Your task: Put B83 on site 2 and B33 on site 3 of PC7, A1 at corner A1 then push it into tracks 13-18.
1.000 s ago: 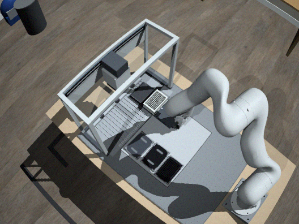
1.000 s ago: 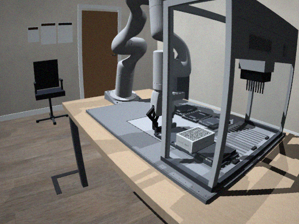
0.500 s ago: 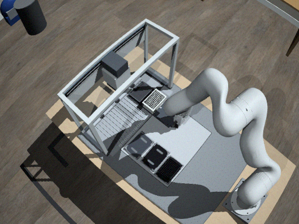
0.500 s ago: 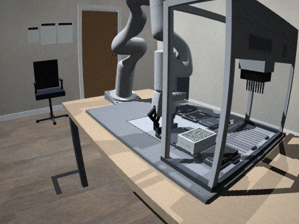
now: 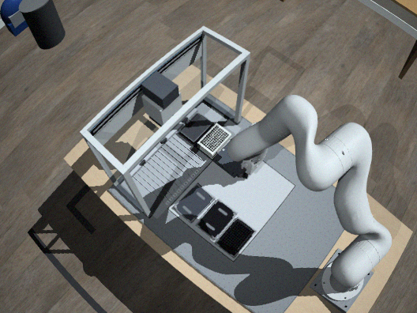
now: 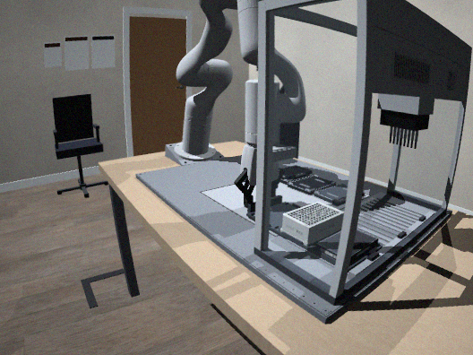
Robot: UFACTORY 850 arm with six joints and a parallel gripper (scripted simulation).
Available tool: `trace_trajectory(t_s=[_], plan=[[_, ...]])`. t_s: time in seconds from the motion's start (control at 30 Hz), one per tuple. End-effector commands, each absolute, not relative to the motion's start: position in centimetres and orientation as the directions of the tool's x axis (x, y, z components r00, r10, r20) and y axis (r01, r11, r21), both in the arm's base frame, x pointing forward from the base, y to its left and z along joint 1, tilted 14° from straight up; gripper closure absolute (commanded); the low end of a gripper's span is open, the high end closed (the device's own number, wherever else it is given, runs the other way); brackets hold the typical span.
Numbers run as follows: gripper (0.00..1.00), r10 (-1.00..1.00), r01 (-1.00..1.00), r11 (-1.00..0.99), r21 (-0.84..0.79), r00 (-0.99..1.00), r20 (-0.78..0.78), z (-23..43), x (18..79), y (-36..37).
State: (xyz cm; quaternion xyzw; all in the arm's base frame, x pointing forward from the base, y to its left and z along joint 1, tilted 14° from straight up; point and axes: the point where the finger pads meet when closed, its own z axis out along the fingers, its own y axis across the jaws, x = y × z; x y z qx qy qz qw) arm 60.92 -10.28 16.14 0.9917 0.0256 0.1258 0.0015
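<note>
Tool (image 6: 249,194) parked low over pale apron (image 5: 261,194), just behind handle end of carrier PC7 (image 5: 197,127); fingers drawn in together. In top view tool mostly hidden under forearm, only dark bit visible at (image 5: 246,171). In ext. view partly cut by front post of instrument frame (image 6: 265,134), so contact w/ carrier handle not readable.

PC7 lying in right-hand tracks of rails (image 5: 166,162), under frame. Depth of insertion hard to judge; far end in shadow. Lamp behind tracks not made out in either view.

B83 (image 5: 213,139), white deep-well block, on carrier at site near handle end; looks level in ext. view (image 6: 313,221). Exact site no. not certain: site nearest handle covered by arm shadow. A1 corner mark too small to read.

Dark flat slab (image 5: 196,126) on carrier beyond B83, toward rear; whether plate or bare site can't tell.

Nest row (image 5: 174,209) beside apron: nearest nest w/ black gridded plate, B38 (image 5: 235,236), seated. Middle nest (image 5: 216,218) and far nest (image 5: 194,201) show dark floors w/ pale slots; no plate readable there. B33 not identified w/ confidence.

Track nos. on apron edge (image 5: 182,186) illegible. Pipette head (image 6: 404,121) hanging inside frame. Arm base (image 5: 343,282) bolted at desk (image 6: 148,197) corner.
</note>
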Motion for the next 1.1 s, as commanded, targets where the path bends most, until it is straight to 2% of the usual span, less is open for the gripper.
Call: trace_trajectory(t_s=[0.0,1.07], plan=[[0.18,0.051,0.051,-0.999,0.01,0.966,0.252,16.32,61.21,-10.29],[0.18,0.051,0.05,-0.999,0.01,0.966,0.252,16.44,61.69,-10.26]])
